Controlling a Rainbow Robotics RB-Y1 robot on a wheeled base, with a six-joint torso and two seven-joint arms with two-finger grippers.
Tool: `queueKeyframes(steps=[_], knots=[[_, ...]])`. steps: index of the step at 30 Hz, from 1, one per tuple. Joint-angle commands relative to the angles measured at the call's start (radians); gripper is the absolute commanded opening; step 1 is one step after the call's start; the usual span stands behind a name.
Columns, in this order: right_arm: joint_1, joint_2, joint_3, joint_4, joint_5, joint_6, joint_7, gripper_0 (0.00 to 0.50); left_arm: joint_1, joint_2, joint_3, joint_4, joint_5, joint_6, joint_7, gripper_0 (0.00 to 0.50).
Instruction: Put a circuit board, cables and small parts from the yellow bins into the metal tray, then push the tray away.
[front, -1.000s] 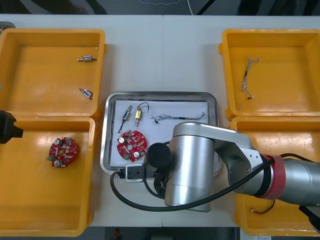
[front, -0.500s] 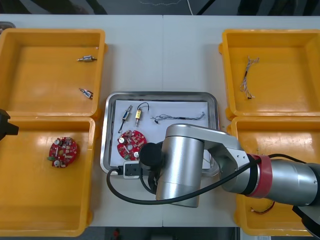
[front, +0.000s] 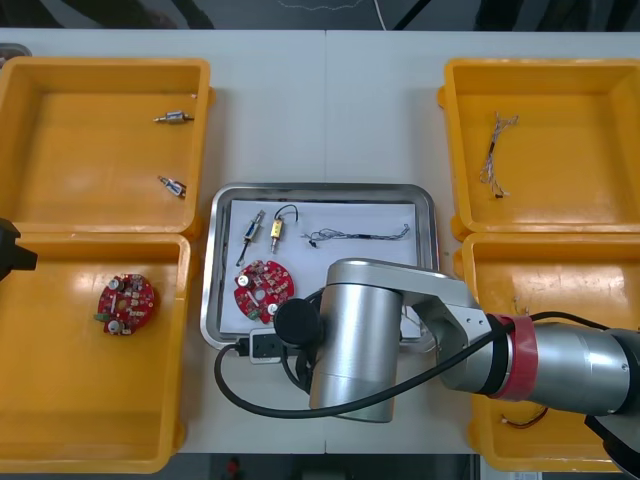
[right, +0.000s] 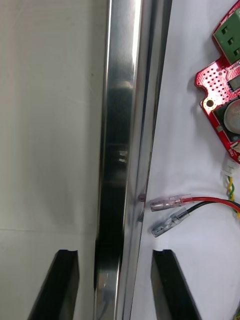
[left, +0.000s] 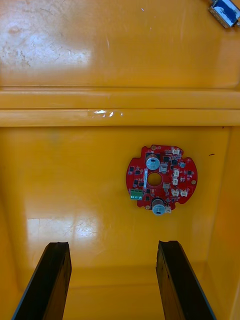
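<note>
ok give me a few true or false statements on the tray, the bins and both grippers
1. The right gripper stands open astride the near rim of the metal tray. True.
2. The tray holds no circuit board. False: a red circuit board lies in it.
3. The left gripper is shut on a board. False: it is open over the near left bin, where a second circuit board lies untouched on the floor.
4. Two small metal parts lie in the far left bin. True.
5. The far right bin is empty. False: a cable lies in it.
</note>
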Motion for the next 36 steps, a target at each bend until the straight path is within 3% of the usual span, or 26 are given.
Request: queueKeyframes(steps=[1, 2, 24, 36], knots=[[-0.03, 0.04, 0.015, 0.004, 0.02, -0.009, -0.029, 0.044, 0.022, 0.046, 0.015, -0.033, 0.002, 0.006, 0.003, 0.5], [-0.03, 0.04, 0.015, 0.004, 0.023, -0.009, -0.029, 0.0, 0.022, 0.046, 0.015, -0.033, 0.002, 0.006, 0.003, 0.5], [-0.118, -0.01, -0.034, 0.006, 0.037, -0.007, -0.044, 0.0, 0.022, 0.046, 0.015, -0.033, 0.002, 0.006, 0.003, 0.5], [-0.213, -0.013, -0.034, 0.093, 0.034, -0.049, -0.041, 0.0, 0.022, 0.046, 0.015, -0.033, 0.002, 0.006, 0.003, 0.5]])
